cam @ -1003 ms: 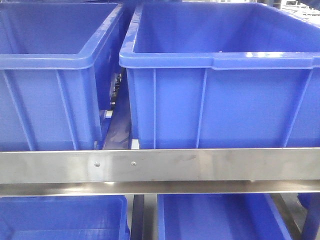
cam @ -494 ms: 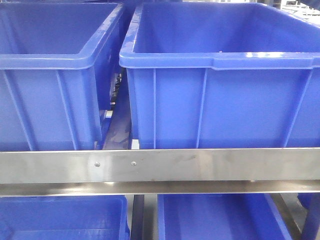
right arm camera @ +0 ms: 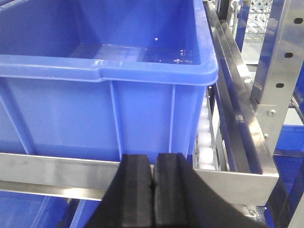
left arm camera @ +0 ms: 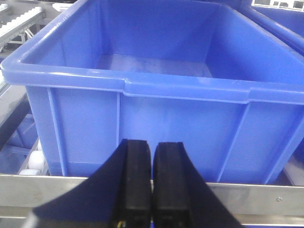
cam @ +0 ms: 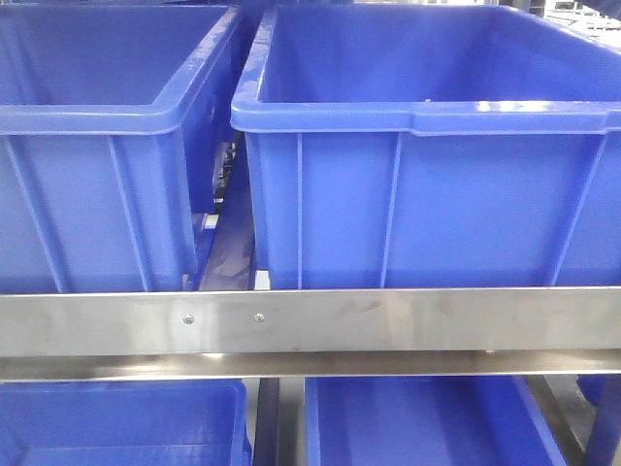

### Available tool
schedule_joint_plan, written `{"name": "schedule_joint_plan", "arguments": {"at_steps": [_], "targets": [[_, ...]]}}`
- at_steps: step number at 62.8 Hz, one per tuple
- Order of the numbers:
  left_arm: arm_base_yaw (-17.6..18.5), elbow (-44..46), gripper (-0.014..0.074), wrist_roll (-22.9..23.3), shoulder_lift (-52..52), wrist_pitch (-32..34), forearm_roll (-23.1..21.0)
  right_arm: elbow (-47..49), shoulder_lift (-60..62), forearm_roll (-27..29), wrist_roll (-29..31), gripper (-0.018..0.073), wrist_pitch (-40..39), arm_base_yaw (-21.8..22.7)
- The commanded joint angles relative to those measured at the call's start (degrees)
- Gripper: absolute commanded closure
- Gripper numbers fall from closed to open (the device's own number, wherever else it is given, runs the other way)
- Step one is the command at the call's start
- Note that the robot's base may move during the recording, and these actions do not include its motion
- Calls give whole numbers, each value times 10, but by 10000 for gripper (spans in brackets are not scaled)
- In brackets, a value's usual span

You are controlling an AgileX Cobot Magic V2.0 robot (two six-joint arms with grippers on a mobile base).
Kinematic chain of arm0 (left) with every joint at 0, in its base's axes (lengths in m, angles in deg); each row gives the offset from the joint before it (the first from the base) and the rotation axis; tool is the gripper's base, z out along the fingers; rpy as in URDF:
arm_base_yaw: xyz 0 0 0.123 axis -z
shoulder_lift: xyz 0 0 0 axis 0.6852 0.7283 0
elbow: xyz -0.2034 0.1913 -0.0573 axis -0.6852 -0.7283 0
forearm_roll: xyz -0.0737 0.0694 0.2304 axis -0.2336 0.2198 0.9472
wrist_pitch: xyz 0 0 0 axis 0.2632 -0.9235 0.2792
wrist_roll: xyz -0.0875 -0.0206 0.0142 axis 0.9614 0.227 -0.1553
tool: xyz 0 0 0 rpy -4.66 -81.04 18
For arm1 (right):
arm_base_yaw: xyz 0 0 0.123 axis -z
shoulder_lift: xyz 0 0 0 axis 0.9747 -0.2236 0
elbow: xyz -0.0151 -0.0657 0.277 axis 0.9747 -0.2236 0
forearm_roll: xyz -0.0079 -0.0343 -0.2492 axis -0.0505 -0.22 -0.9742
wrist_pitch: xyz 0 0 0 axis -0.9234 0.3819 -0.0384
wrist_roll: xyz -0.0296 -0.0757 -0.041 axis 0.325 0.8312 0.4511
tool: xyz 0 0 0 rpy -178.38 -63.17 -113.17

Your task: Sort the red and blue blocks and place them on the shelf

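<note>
The shelf (cam: 310,322) holds blue bins (cam: 427,146) behind its steel rail. Left gripper (left arm camera: 152,185) and right gripper (right arm camera: 153,190) hover near it, fingers pressed together, holding nothing. No blocks show.

Blue bins (cam: 427,194), brushed-steel shelf (cam: 388,320)

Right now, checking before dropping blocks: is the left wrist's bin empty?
Empty as far as visible: the blue bin's bare floor shows; near corners hidden.
</note>
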Motion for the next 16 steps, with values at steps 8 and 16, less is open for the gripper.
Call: {"name": "schedule_joint_plan", "arguments": {"at_steps": [8, 16], "targets": [[1, -17, 472, 0, -13, 53, -5, -1, 10, -8, 1, 510, -50, 3], [1, -17, 472, 0, -13, 53, -5, -1, 10, -8, 1, 510, -50, 3]]}}
